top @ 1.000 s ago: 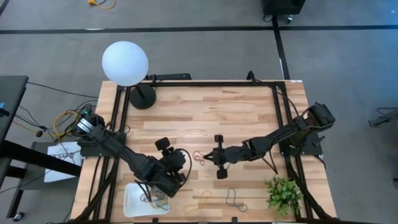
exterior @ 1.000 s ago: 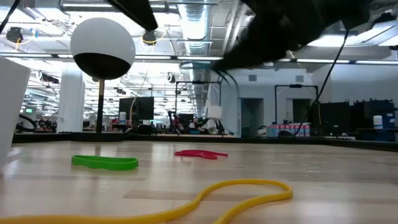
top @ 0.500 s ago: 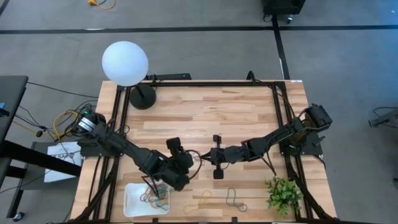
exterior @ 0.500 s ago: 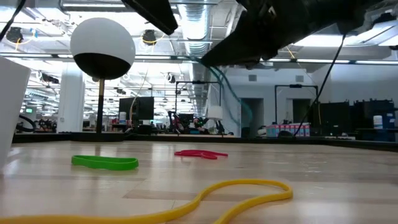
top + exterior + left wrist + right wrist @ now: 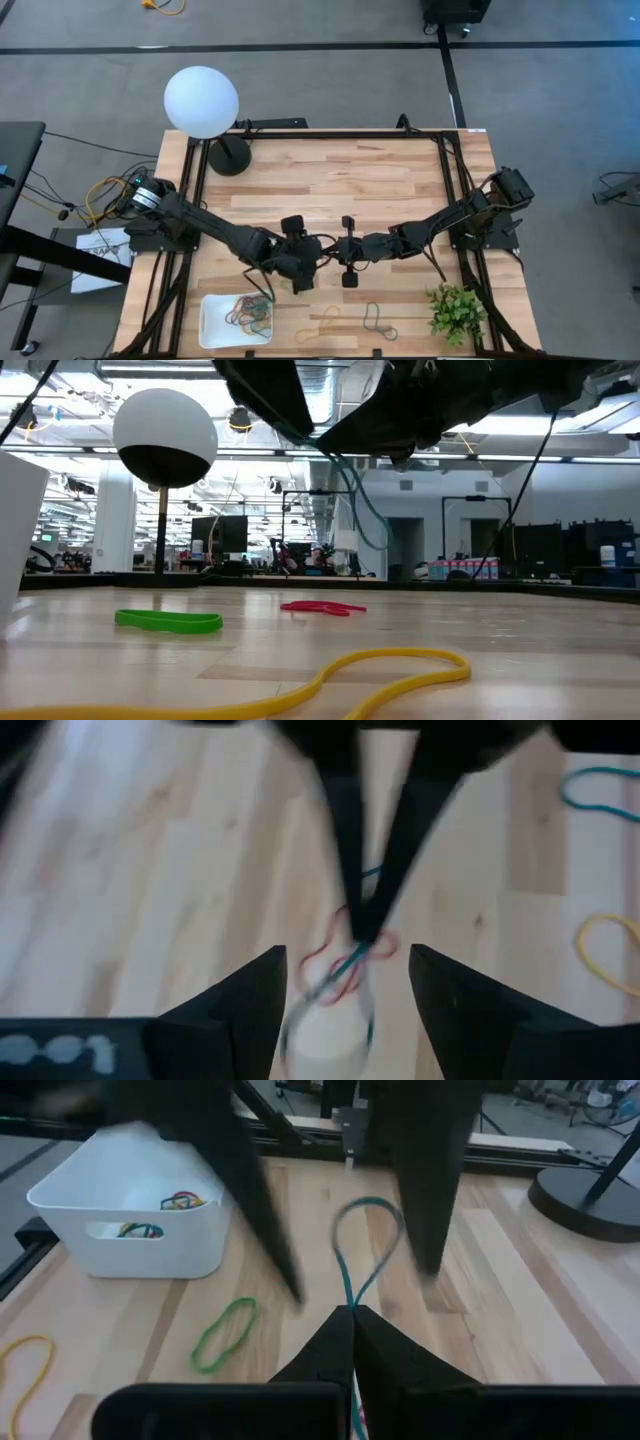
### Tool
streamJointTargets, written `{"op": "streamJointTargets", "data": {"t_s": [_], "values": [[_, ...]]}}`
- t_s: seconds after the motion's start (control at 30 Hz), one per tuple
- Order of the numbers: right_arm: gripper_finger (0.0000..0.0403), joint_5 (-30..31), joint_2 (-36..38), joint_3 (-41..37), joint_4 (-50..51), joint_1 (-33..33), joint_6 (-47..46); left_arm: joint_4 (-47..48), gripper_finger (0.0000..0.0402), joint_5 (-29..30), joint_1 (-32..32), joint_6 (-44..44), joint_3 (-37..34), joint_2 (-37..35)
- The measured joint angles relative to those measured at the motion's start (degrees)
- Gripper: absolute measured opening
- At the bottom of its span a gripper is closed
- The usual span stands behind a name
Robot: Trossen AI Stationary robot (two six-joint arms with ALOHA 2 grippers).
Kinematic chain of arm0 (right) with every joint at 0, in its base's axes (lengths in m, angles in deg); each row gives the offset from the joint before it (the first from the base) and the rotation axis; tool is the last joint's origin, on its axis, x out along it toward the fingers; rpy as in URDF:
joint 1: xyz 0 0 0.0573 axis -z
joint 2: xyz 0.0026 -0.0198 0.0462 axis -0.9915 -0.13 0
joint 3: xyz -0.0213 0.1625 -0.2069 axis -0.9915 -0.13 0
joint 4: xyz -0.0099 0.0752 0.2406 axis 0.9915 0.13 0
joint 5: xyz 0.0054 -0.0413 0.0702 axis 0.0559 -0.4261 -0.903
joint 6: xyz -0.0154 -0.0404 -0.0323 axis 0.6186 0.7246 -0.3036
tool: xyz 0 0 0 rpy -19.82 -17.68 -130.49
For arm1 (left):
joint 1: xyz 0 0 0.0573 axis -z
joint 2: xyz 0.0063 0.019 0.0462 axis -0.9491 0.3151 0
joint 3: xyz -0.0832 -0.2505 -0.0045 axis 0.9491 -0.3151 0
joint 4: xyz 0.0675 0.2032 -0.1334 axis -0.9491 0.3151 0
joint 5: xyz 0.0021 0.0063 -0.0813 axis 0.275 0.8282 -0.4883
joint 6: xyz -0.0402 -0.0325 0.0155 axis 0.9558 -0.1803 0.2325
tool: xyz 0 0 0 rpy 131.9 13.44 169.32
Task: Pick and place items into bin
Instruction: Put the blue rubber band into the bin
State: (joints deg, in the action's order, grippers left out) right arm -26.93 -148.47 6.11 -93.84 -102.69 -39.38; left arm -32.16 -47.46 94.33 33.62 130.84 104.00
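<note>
A teal rubber band [image 5: 365, 1230] is held in my shut right gripper [image 5: 352, 1320] above the table's middle [image 5: 330, 252]. My left gripper [image 5: 345, 1010] is open and faces it from the left [image 5: 315, 258]. In the right wrist view its two fingers stand on either side of the band's loop, apart from it. A red band [image 5: 345, 965] lies flat on the wood below. The white bin [image 5: 237, 318], with several bands lying in it, stands at the near left. A green band [image 5: 225, 1330] and a yellow band [image 5: 380, 670] lie flat on the table. My right gripper pinches the teal band partway along its loop [image 5: 350, 1302] between its two fingertips. The fingers come from the table's right, slanting down. The rest of the loop [image 5: 365, 510] hangs free, clear of the table.
A white globe lamp [image 5: 202, 100] stands at the far left and a green plant [image 5: 455, 310] at the near right. Another teal band [image 5: 600, 795] and a yellow band [image 5: 322, 320] lie near the front edge. Black frame rails [image 5: 440, 190] run along the table's sides.
My left gripper has swung from over the bin toward the table's right and far side, up to my right gripper, turning as it went. The bin and its bands now show uncovered. My right gripper has stayed in place with the teal band.
</note>
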Motion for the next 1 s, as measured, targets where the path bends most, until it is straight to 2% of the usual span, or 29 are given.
{"op": "streamJointTargets", "data": {"t_s": [0.1,0.27,0.5,0.67,1.0], "values": [[0.0000,0.02,0.00,-0.01,0.22,0.00,0.02,-0.99,0.0201,-1.14,-0.26,-3.27,-0.02,2.48],[0.0000,0.01,0.00,0.00,1.85,0.00,-0.02,-1.44,0.0196,3.17,-0.31,-4.19,-0.11,5.71],[0.0000,0.00,0.00,0.02,2.86,0.33,0.02,-1.28,0.0145,3.86,-0.10,-4.08,-0.07,5.89],[0.0000,0.04,0.02,0.02,2.98,0.44,-0.04,-1.37,0.0107,6.43,-0.19,-3.85,-0.07,5.70],[0.0001,0.02,0.02,0.02,4.49,0.44,-0.09,-1.44,0.0054,6.47,0.12,-2.25,-0.07,5.70]]}}
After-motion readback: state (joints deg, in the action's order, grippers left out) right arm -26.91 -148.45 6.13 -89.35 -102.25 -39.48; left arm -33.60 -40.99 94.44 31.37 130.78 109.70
